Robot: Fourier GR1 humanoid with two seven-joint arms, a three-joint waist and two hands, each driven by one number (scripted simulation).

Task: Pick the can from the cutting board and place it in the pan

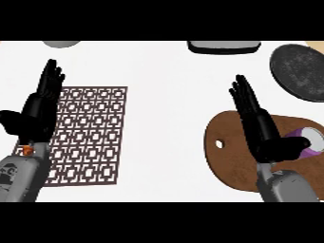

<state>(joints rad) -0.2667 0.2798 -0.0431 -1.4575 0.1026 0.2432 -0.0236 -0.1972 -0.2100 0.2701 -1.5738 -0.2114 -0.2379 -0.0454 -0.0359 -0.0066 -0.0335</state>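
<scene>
Nearest the lower edge, 2 grey forearms are seen rising from the bottom of the view. The left hand (33,114) is held over the left edge of a patterned brown placemat (87,135), fingers (51,78) straight and open, nothing held. The right hand (262,126) is held over the brown wooden cutting board (227,159), fingers straight and open, pointing away, thumb spread toward the can. The purple can (310,141) is noted standing upright on the cutting board, its pale end facing up, just beside the right thumb; contact cannot be told. Farther off, at right, the dark round pan (306,72) is seen on the white table (164,66), well apart from the can. At the far edge, a dark-rimmed grey object (223,46) and a grey rounded object (61,43) are partly cut off.
</scene>
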